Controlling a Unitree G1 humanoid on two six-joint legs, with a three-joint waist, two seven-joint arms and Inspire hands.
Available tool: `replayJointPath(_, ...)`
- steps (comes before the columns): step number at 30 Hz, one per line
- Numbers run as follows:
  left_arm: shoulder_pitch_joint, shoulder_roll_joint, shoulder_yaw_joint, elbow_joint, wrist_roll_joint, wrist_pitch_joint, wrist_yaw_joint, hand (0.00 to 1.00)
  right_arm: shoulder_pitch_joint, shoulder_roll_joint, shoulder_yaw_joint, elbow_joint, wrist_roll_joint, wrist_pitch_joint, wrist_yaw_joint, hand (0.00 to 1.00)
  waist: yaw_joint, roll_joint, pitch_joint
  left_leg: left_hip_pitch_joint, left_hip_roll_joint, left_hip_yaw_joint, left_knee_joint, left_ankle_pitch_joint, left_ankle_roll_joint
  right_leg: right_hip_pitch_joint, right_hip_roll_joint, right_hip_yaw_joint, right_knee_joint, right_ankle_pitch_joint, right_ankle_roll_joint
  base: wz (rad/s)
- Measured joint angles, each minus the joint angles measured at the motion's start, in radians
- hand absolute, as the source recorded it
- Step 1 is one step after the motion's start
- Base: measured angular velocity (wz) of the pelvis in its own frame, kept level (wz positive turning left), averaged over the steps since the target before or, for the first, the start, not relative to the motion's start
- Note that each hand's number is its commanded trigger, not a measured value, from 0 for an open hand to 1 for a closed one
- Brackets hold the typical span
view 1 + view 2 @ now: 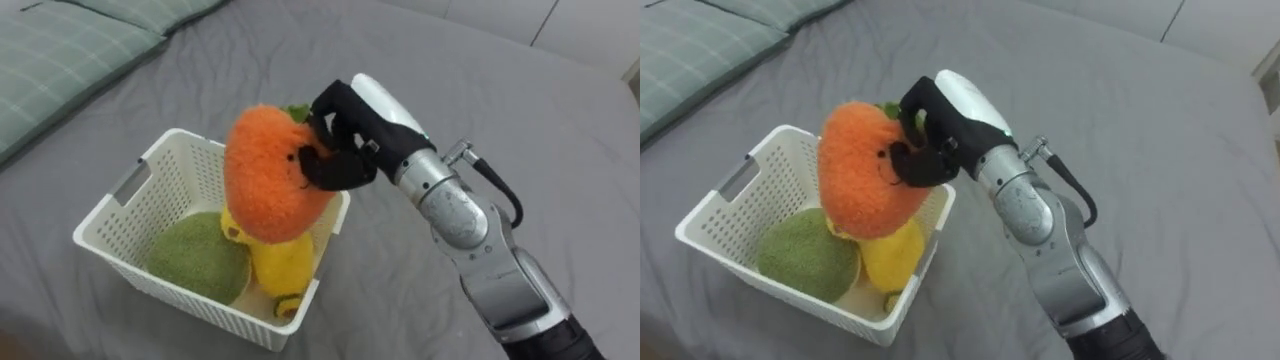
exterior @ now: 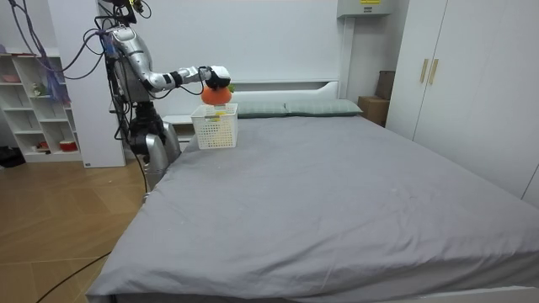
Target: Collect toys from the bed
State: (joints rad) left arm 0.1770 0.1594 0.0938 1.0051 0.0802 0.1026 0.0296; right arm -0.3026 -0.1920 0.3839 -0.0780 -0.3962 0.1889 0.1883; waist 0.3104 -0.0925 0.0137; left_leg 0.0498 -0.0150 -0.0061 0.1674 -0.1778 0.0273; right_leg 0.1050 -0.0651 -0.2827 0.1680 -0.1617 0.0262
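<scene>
My right hand [image 1: 345,135] [image 1: 932,128] is shut on an orange plush toy [image 1: 270,175] [image 1: 865,170] with a green top, and holds it over the right end of a white slatted basket [image 1: 120,225] [image 1: 715,215]. Inside the basket lie a green round plush [image 1: 195,258] [image 1: 805,258] and a yellow plush [image 1: 280,265] [image 1: 890,255], the orange toy resting just above the yellow one. In the room view I stand at the bed's head corner with the right hand [image 2: 216,77] held out over the basket [image 2: 214,128].
The basket stands on a grey bed sheet [image 1: 400,60] [image 2: 337,194]. Green checked pillows [image 1: 60,50] [image 1: 690,50] lie at the upper left. Shelves [image 2: 38,109] and a wardrobe [image 2: 472,84] flank the bed.
</scene>
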Motion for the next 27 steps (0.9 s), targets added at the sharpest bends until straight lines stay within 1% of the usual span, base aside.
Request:
replayJointPath(1, 0.001, 0.000, 0.000, -0.003, 0.000, 0.004, 0.000, 0.00, 0.000, 0.005, 0.000, 0.000, 0.000, 0.007, 0.000, 0.00, 0.001, -0.002, -0.0003, -0.004, -0.002, -0.005, 0.002, 0.001, 0.001, 0.000, -0.002, -0.005, 0.000, 0.000, 0.000, 0.13)
replayJointPath(5, 0.003, -0.002, -0.001, -0.022, -0.002, 0.021, 0.002, 0.00, 0.000, 0.005, 0.011, 0.000, 0.005, 0.022, 0.000, 0.00, 0.000, -0.004, -0.0013, -0.005, -0.007, -0.015, 0.003, 0.003, 0.004, 0.004, -0.006, -0.019, 0.001, -0.001, 0.001, 0.09)
replayJointPath(8, 0.007, -0.006, -0.001, -0.043, -0.002, 0.022, 0.003, 0.00, 0.000, 0.004, 0.026, 0.001, 0.005, 0.031, 0.001, 0.00, -0.002, -0.005, -0.0017, -0.004, -0.009, -0.019, 0.005, 0.003, 0.004, 0.009, -0.006, -0.020, 0.000, -0.001, 0.002, 0.05)
replayJointPath(10, 0.007, -0.008, -0.001, -0.044, -0.003, 0.022, 0.004, 0.00, 0.001, 0.004, 0.029, 0.009, 0.005, 0.031, 0.005, 0.00, -0.002, -0.004, -0.0014, -0.001, -0.014, -0.019, 0.005, 0.003, 0.004, 0.011, -0.005, -0.020, 0.000, -0.001, 0.002, 0.00)
replayJointPath(15, 0.009, -0.009, -0.001, -0.044, -0.005, 0.022, 0.011, 0.00, 0.001, 0.005, 0.029, 0.060, 0.007, 0.031, 0.013, 0.00, -0.004, -0.002, 0.0000, 0.006, -0.014, -0.019, 0.005, 0.003, 0.004, 0.017, -0.005, -0.020, 0.000, -0.001, 0.002, 0.00)
replayJointPath(21, 0.010, -0.016, -0.001, -0.044, 0.001, 0.022, 0.026, 0.00, 0.001, 0.004, 0.029, 0.069, 0.005, 0.031, 0.028, 0.00, -0.005, 0.005, 0.0047, 0.006, -0.013, -0.018, 0.006, 0.003, 0.004, 0.016, -0.005, -0.017, 0.000, -0.001, 0.002, -0.01)
replayJointPath(27, 0.010, -0.018, -0.001, -0.044, -0.009, 0.022, 0.034, 0.00, 0.002, 0.004, 0.027, 0.069, 0.009, 0.031, 0.043, 0.00, -0.009, 0.006, 0.0056, 0.013, -0.005, -0.006, 0.002, 0.003, 0.004, 0.016, -0.004, -0.003, 0.000, -0.001, 0.002, -0.06)
